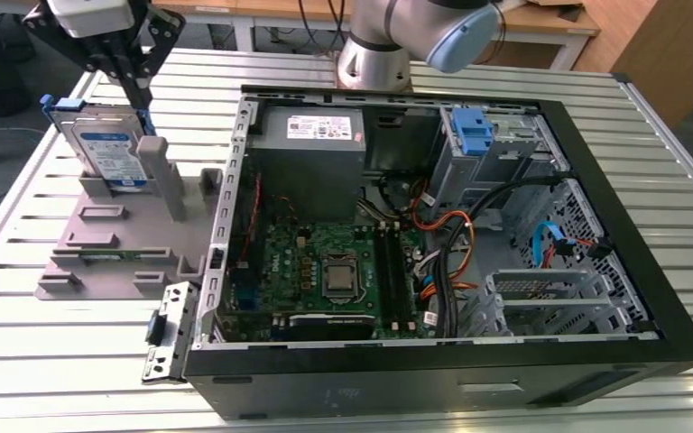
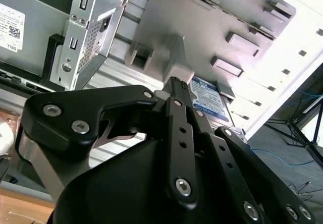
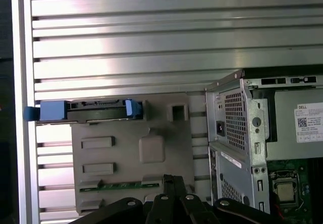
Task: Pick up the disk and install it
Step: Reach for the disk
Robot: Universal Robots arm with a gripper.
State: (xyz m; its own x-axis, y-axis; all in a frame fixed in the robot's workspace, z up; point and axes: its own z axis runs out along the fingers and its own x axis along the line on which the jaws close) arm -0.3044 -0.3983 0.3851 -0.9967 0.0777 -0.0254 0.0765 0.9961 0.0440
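Where the ribbed silver aluminium table [image 1: 46, 370] comes nearest in the exterior view, a large black desktop computer case [image 1: 443, 379] lies on its side with its cover off. Inside it, a green motherboard [image 1: 310, 262] sits toward the near wall, with bundles of orange, red and black cables [image 1: 449, 244] just beside it. Further back in the case is a grey metal power-supply box with a white label [image 1: 310, 144]. A bare blue plastic bracket [image 1: 473, 131] stands in the metal drive bay at the far corner.

On the exterior view's left, just beside the case, a flat grey plastic fixture with raised slots [image 1: 106, 244] rests on the table. At the fixture's far end, the disk [image 1: 108, 149], a silver hard drive with a white-and-blue label framed by blue rails, stands upright on edge in a slot. The first wrist view shows the disk's top edge [image 3: 86, 110] with blue rail ends; the second shows its labelled face [image 2: 209, 100].

Above the disk's far top corner hangs the black metal gripper [image 1: 142, 90]. In both wrist views [image 2: 176, 82] [image 3: 172, 179] its fingers lie drawn together with nothing seen between them, apart from the disk.

Farthest back, the grey cylindrical robot arm base [image 1: 377, 54] rises behind the case.
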